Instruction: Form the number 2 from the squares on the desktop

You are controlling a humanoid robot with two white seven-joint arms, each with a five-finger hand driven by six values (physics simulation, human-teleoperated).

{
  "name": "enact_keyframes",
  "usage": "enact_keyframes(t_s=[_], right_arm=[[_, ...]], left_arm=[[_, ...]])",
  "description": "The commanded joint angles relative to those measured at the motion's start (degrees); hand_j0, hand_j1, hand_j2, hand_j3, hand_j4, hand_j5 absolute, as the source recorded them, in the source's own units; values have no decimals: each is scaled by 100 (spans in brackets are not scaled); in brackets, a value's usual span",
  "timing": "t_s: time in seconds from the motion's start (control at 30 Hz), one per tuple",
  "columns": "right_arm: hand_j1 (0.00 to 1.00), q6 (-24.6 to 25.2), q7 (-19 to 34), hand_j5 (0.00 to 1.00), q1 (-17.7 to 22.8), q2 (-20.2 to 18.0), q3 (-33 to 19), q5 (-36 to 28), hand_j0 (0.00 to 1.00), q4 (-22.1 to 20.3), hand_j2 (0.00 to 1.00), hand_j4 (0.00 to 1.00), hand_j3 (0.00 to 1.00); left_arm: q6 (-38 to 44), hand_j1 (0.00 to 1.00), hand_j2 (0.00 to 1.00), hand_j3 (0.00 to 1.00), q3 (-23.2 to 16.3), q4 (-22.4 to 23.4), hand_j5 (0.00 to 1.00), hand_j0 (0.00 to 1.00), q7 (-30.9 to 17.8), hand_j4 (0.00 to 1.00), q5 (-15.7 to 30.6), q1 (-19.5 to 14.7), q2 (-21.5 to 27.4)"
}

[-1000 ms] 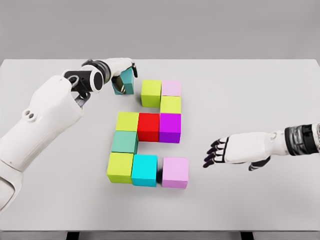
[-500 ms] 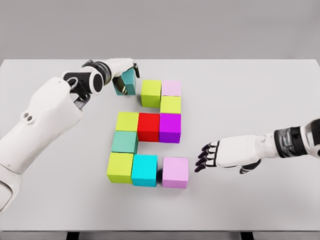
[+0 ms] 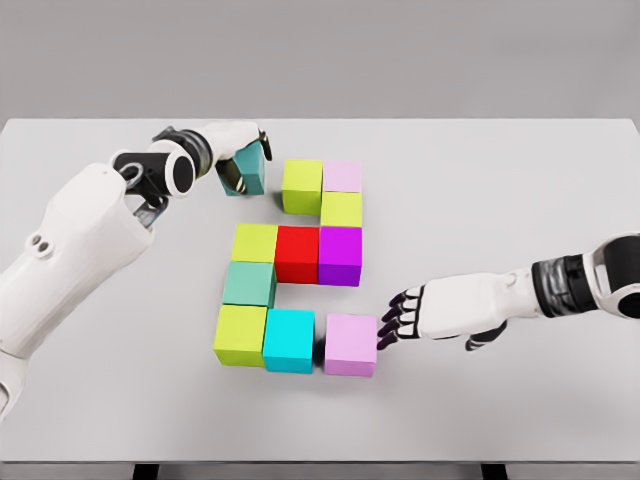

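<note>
Coloured cubes lie on the table (image 3: pixel 500 190). The top row holds a lime cube (image 3: pixel 302 185) and a pale pink cube (image 3: pixel 343 176), with a yellow-green cube (image 3: pixel 342 209) below the pink one. The middle row runs yellow-green (image 3: pixel 255 243), red (image 3: pixel 297 253), purple (image 3: pixel 340 255). A sea-green cube (image 3: pixel 249 284) sits under its left end. The bottom row is lime (image 3: pixel 240 335), cyan (image 3: pixel 289 340), then a pink cube (image 3: pixel 351 344) across a small gap. My left hand (image 3: pixel 245 145) curls over a teal cube (image 3: pixel 247 172), left of the top row. My right hand (image 3: pixel 392 320) is open, fingertips against the pink cube's right side.
The table's front edge runs along the bottom of the view, and dark table legs show below it. A plain grey wall stands behind the table's far edge.
My right hand has slid left until its fingertips reach the pink cube. My left hand and the teal cube have shifted slightly left, away from the lime cube.
</note>
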Motion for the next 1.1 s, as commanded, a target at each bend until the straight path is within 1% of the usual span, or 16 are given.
enact_keyframes(t_s=[0.0,0.13,0.2,0.27,0.33,0.43,0.53,0.73,0.87,0.97,1.07], right_arm=[[100,13,-2,100,0,27,1,-26,100,-1,100,100,100],[100,13,-2,100,-9,71,53,-26,100,-1,100,100,100],[100,13,-2,100,-17,71,62,-26,100,-1,100,100,100],[100,13,-2,100,-18,80,71,-35,100,-1,100,100,100],[100,13,-2,100,-35,71,132,-26,100,-1,100,100,100],[100,13,-2,100,-53,80,132,-26,100,-1,100,100,100],[100,13,-2,100,-62,89,132,-26,100,-1,100,100,100],[100,13,-2,100,-70,89,176,-26,100,-1,100,100,100],[100,13,-2,100,-97,177,185,-26,100,-1,100,100,100],[100,13,-2,100,-149,221,255,-26,100,-10,100,100,100],[100,13,-2,100,-158,230,255,-26,100,-1,100,100,100]], left_arm=[[-25,61,61,61,4,-48,61,61,-14,61,-23,0,18],[-43,64,64,64,-5,-48,64,64,-14,64,-32,0,0],[-43,69,69,69,-5,-48,69,69,-14,69,-23,0,0],[-43,78,78,78,-5,-39,78,78,-14,78,-23,0,-8],[-34,81,81,81,-5,-39,81,81,-14,81,-32,0,-8],[-34,84,84,84,-5,-39,84,84,-14,84,-32,0,-8],[-34,85,85,85,-5,-39,85,85,-14,85,-32,0,-17],[-25,85,85,85,-5,-39,85,85,-14,85,-32,0,-17],[-25,85,85,85,4,-39,85,85,-14,85,-58,70,-26],[-43,88,88,88,21,-56,88,88,-14,88,-15,70,9],[-43,96,96,96,127,-285,96,96,-14,96,12,79,114]])
